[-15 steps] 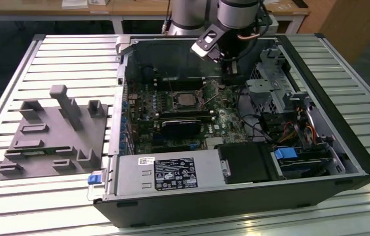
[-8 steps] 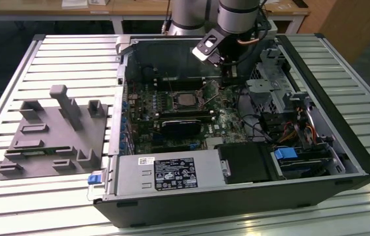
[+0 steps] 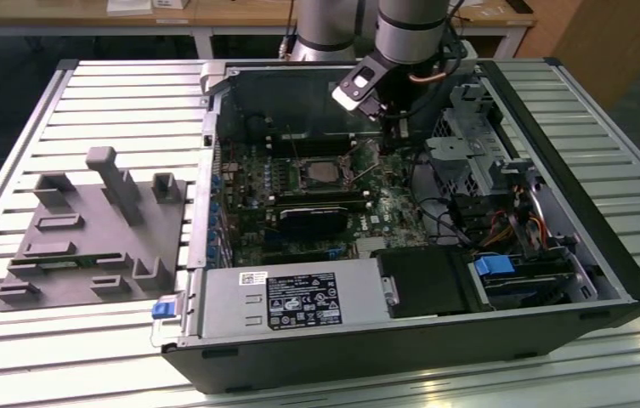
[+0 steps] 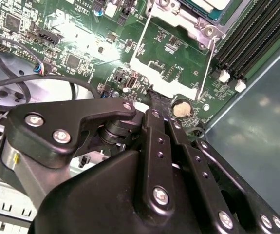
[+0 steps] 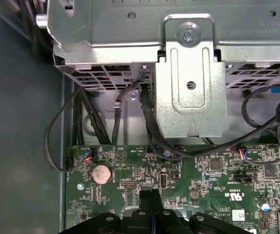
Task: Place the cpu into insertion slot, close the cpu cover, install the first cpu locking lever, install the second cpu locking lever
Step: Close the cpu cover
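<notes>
Claw (image 5: 149,196) clenched, fingers (image 4: 153,124) pressed together, tip low over the green board (image 5: 213,190) just beside the coin battery (image 5: 101,173), between the socket (image 3: 322,172) and the drive cage (image 5: 191,83). Chip (image 4: 208,3) lies in the socket with the metal frame (image 4: 179,22) around it; black cables (image 5: 57,141) crowd the cage side, and the case wall (image 5: 23,122) stands near

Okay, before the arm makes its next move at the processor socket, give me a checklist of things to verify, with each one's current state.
1. Chip lying flat in the socket: ok.
2. Cover closed over the socket: not ok, it stands open.
3. Gripper lined up at the cover's free edge: ok.
4. Black cables away from the socket: ok, they run along the board's edge.
</notes>
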Robot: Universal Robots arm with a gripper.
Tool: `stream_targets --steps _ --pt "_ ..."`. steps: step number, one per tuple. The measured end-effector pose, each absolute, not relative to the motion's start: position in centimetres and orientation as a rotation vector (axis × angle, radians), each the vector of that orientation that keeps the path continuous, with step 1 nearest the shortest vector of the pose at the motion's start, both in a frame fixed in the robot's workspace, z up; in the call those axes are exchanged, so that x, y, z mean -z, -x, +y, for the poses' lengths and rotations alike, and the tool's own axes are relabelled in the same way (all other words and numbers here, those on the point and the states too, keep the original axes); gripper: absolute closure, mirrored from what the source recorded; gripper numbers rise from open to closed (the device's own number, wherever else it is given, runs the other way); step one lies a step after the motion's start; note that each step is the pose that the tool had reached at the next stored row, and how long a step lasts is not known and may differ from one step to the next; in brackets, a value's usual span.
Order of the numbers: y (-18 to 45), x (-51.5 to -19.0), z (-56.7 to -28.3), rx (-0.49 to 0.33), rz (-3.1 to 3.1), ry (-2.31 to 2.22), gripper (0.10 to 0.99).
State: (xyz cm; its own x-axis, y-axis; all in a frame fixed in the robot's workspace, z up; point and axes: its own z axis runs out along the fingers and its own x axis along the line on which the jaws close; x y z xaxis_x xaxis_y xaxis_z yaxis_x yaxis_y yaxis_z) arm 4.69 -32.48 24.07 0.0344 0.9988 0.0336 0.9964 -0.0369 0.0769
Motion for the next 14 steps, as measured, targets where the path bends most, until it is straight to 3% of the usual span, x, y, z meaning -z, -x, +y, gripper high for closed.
stream_targets --steps 14 --pt "-4.69 -23.85 -32.48 -0.104 2.165 -2.244 0.98"
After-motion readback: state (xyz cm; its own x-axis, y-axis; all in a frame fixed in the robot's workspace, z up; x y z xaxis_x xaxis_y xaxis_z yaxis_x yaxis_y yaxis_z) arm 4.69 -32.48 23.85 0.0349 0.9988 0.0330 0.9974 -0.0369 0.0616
